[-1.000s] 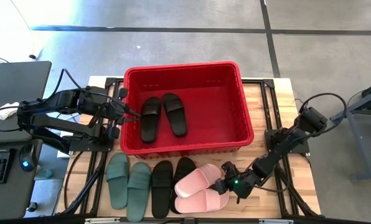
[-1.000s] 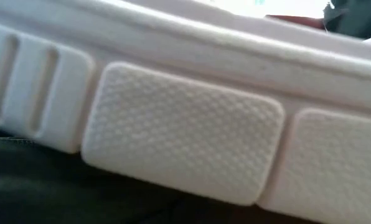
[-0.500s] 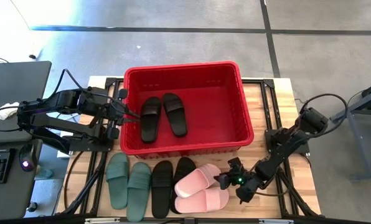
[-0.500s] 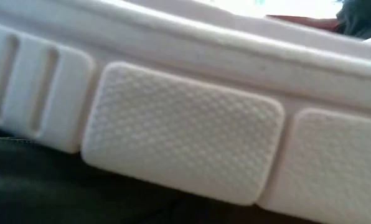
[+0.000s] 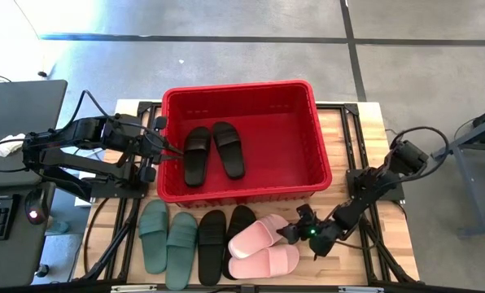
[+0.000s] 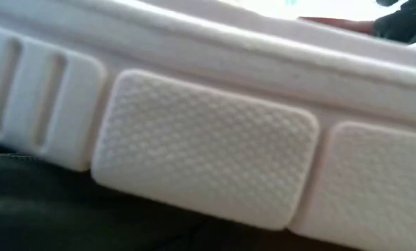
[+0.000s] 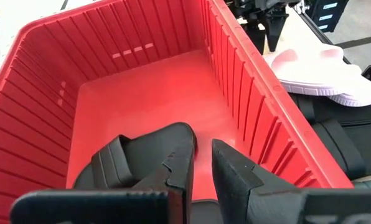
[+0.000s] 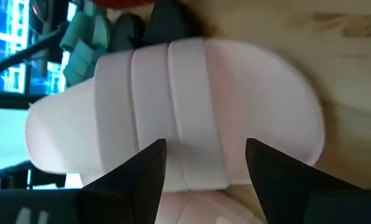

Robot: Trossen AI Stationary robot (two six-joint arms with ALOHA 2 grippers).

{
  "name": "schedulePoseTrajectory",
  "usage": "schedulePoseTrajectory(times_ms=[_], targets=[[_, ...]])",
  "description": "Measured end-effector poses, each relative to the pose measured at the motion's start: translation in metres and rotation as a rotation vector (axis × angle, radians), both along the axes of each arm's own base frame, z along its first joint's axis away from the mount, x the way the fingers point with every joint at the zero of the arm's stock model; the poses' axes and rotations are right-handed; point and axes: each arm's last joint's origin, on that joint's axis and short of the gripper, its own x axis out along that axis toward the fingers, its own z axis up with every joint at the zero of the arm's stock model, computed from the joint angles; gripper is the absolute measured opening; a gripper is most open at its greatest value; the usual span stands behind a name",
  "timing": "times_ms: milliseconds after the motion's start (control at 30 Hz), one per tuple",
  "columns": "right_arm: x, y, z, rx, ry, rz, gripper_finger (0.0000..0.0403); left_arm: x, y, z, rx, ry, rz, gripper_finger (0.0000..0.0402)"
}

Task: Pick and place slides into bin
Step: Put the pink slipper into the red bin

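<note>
The red bin (image 5: 322,163) stands mid-table with two black slides (image 5: 198,155) lying soles down on its floor. On the table in front of it lie a green pair (image 5: 168,236), a black pair (image 5: 225,240) and a pink pair (image 5: 263,262). My right gripper (image 5: 294,231) is open at the right end of the farther pink slide (image 8: 173,106). Its fingers stand just short of the slide's strap, one toward each side. My left gripper (image 7: 203,168) hangs over the bin's left wall, slightly open with nothing between its fingers.
The low view is filled by a pink slide's ribbed sole edge (image 6: 208,139). A desk with a keyboard and mouse (image 5: 31,216) stands left of the table. Bare wood shows at the table's right side (image 5: 373,163).
My right gripper has sunk a little toward the farther pink slide and tipped slightly, staying open. The slides lie as before.
</note>
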Motion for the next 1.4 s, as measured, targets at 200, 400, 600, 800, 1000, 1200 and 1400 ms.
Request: schedulePoseTrajectory(times_ms=[200,400,600,800,1000,1200,1400], targets=[[0.003,-0.003,-0.001,0.014,0.007,0.042,0.0211,0.0,0.0,0.0,0.0,0.0,0.0,0.0046],[0.013,-0.007,0.004,0.033,-0.027,0.096,0.0211,0.0,0.0,0.0,0.002,0.0,-0.002,0.0046],[0.016,-0.006,0.006,0.056,-0.039,0.13,0.0211,0.0,0.0,0.0,0.002,0.0,-0.002,0.0046],[0.02,-0.004,0.013,0.037,-0.115,0.154,0.0211,0.0,0.0,0.0,0.002,-0.001,-0.001,0.0046],[0.021,-0.004,0.015,0.018,-0.141,0.154,0.0197,0.0,0.0,0.0,0.002,-0.001,-0.001,0.0046],[0.023,-0.002,0.02,0.019,-0.201,0.171,0.0166,0.0,0.0,0.0,0.002,-0.001,-0.001,0.0046],[0.024,-0.001,0.023,0.022,-0.224,0.175,0.0131,0.0,0.0,0.0,0.002,-0.001,-0.001,0.0046]])
